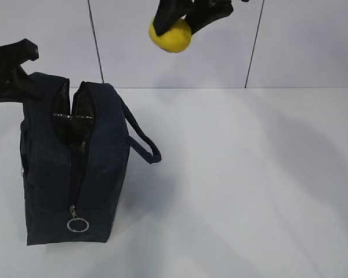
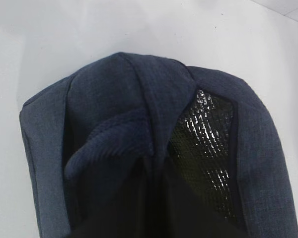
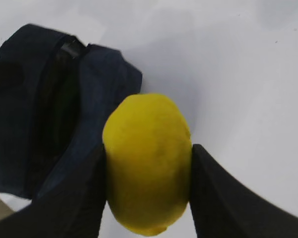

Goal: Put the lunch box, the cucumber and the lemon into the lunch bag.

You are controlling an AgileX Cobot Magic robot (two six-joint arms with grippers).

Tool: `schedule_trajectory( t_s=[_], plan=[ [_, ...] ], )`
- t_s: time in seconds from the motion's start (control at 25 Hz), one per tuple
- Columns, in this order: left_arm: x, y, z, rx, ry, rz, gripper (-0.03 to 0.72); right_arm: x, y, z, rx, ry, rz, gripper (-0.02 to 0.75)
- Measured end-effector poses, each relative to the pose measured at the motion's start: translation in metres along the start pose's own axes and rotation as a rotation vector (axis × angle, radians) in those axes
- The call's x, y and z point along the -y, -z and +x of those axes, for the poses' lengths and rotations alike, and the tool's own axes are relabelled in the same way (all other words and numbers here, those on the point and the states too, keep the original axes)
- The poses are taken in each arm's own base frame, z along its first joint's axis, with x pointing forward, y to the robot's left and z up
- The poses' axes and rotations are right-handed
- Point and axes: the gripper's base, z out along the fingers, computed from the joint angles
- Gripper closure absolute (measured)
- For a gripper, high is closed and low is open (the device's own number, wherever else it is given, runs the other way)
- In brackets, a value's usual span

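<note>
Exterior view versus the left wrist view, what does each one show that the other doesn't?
Only the exterior view shows the lemon held high in the right hand, plus the silver ring pull on the bag's end. Only the left wrist view shows the strap handle up close, bunched. Both show the open lunch bag and its silver lining.

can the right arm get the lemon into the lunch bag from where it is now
Probably yes: the lunch bag stands unzipped with its top gaping, and the lemon, held in the right gripper, hangs high with nothing between it and the opening.
</note>
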Motion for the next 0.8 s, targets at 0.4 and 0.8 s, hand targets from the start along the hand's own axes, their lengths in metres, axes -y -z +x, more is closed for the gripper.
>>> schedule_trajectory(
  t_s=[0.4,0.8],
  plan=[
    [0.0,0.0,-0.001,0.006,0.0,0.0,0.682,-0.048,0.006,0.02,-0.049,-0.116,-0.049,0.355],
    [0.0,0.0,-0.001,0.014,0.002,0.001,0.682,-0.112,-0.026,0.031,-0.044,-0.092,-0.091,0.355]
  ],
)
